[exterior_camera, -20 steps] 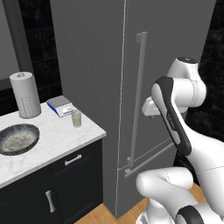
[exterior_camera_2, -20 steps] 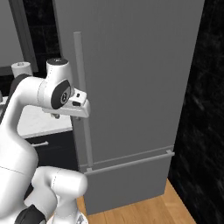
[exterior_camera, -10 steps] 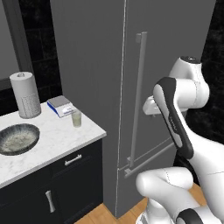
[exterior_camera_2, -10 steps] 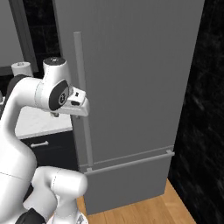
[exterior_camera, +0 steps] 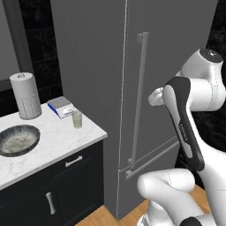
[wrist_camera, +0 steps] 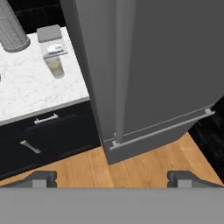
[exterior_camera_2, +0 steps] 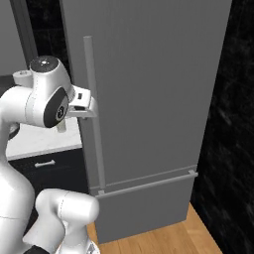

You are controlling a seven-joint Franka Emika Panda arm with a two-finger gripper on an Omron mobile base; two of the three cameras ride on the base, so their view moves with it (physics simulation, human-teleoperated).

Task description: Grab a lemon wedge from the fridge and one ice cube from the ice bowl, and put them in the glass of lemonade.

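Observation:
The fridge point(exterior_camera: 176, 66) is a tall grey appliance with its doors closed, so the lemon wedge is hidden. My gripper point(exterior_camera_2: 85, 104) hovers open right beside the fridge's long vertical bar handle point(exterior_camera_2: 93, 124), holding nothing. In the hand view the gripper point(wrist_camera: 113, 178) looks down along that handle point(wrist_camera: 123, 65), with one fingertip point(wrist_camera: 43, 178) at each side. The glass of lemonade point(exterior_camera: 77, 119) stands on the white marble counter point(exterior_camera: 53, 145), left of the fridge. The ice bowl point(exterior_camera: 18, 140), dark and speckled, sits further left on the same counter.
A paper towel roll point(exterior_camera: 25, 96) and a blue-and-white box point(exterior_camera: 62, 107) stand behind the glass. Dark navy drawers point(exterior_camera: 66, 176) run under the counter. A lower fridge drawer with a horizontal bar point(exterior_camera_2: 149, 183) sits above the wooden floor point(exterior_camera_2: 163, 238).
My hand has risen a little and drawn back from the fridge handle. The jaws stay open, and nothing on the counter has moved.

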